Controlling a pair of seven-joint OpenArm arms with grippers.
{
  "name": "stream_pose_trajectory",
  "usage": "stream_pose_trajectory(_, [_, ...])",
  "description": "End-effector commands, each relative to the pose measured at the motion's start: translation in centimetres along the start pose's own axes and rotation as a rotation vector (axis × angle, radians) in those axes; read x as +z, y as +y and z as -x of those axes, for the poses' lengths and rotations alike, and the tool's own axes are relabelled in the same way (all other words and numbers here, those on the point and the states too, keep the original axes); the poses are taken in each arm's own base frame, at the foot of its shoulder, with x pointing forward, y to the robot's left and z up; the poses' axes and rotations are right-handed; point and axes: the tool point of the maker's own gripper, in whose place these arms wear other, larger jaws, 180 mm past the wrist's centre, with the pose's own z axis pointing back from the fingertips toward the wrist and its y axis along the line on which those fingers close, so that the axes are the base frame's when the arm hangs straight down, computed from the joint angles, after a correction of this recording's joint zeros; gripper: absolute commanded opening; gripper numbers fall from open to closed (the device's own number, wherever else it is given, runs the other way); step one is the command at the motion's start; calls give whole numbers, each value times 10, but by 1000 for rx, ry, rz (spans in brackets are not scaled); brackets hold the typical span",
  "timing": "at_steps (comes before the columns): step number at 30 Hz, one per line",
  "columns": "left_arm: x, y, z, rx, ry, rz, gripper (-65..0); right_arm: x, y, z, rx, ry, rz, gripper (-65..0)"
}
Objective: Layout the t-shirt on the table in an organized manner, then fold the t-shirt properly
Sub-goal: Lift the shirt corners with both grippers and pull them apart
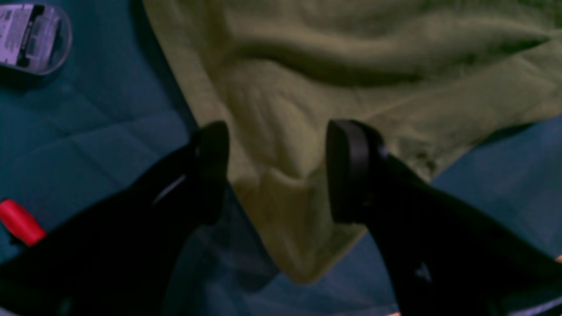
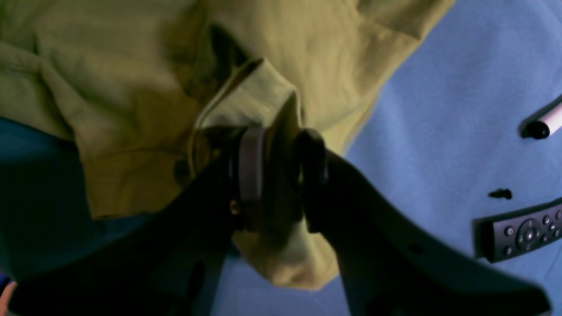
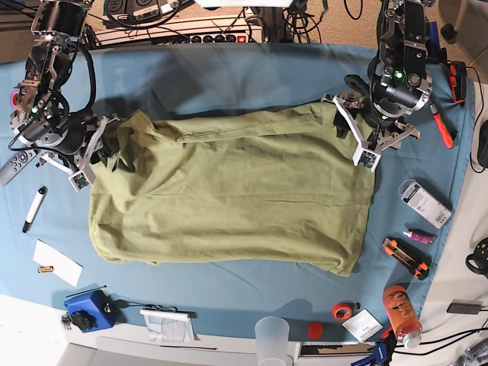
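Observation:
The olive-green t-shirt (image 3: 229, 191) lies spread and wrinkled across the middle of the teal table (image 3: 229, 69). My left gripper (image 1: 276, 145) is open, its fingers wide apart on either side of a shirt corner (image 1: 290, 210) at the garment's right edge in the base view (image 3: 364, 141). My right gripper (image 2: 281, 166) is at the bunched left end (image 3: 90, 156). Its jaws stand partly apart, and a thick fold of the t-shirt (image 2: 259, 101) still runs between them.
Near the right gripper lie a remote control (image 2: 522, 230), a marker (image 2: 544, 123) and a small black screw (image 2: 500, 193). A labelled pack (image 1: 30, 37) and a red item (image 1: 19, 221) sit beside the left gripper. A plastic cup (image 3: 272, 335), orange bottle (image 3: 400, 309) and blue box (image 3: 84, 311) line the front edge.

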Motion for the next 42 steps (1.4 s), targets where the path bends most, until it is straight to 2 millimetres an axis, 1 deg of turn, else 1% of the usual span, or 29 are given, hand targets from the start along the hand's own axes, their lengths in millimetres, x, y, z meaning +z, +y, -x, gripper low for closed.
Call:
stream_pose_trajectory(1, [4,3,-11,-7,-42,-8,-313,7,-7,-10,10,-29,20,-508])
stream_pose_trajectory(2, [4,3,-11,-7,-42,-8,-313,7,-8,-8,2,-22,23,-542])
stream_pose_trajectory(3, [4,3,-11,-7,-42,-8,-313,7,-9,-7,-15,-12,29,-609])
stream_pose_trajectory(4, [4,3,-11,-7,-42,-8,-313,7,-10,-6,-26,-7,32,-650])
stream_pose_trajectory(8, [4,3,-11,-7,-42,-8,-313,7,-9,-5,-25,-7,32,-650])
stream_pose_trajectory(10, [4,3,-11,-7,-42,-8,-313,7,-8,-2,-26,5,29,-650])
stream_pose_trajectory(12, [4,3,-11,-7,-41,-9,-313,7,-3,7,-25,34,14,-650])
stream_pose_trajectory(15, [4,3,-11,-7,-42,-8,-313,11,11,20,-3,63,-3,-650])
stream_pose_trajectory(17, [4,3,-11,-7,-42,-8,-313,19,21,26,25,66,-4,-650])
stream_pose_trajectory(19, [4,3,-12,-7,-48,-9,-313,31,27,24,52,38,9,-650])
stream_pose_trajectory(22, [4,3,-12,-7,-49,-8,-313,52,28,20,84,-2,54,-650])
stream_pose_trajectory(24, [4,3,-12,-7,-49,-8,-313,62,26,24,88,-1,79,-650])
stream_pose_trajectory(27, [4,1,-9,-11,-34,-4,-313,68,25,42,72,44,89,-650])
stream_pose_trajectory(28, [4,-2,-7,-29,-24,14,-313,69,26,49,68,62,87,-650])
stream_pose_trajectory(32, [6,-28,7,-82,7,146,-313,73,30,73,54,123,75,-650])
stream_pose_trajectory(34, [8,-36,14,-97,17,185,-313,75,34,82,51,149,66,-650])
stream_pose_trajectory(37, [9,-38,22,-93,35,193,-313,76,41,95,49,187,45,-650])
stream_pose_trajectory(42, [9,-38,27,-95,58,190,-313,80,50,112,48,234,18,-650])
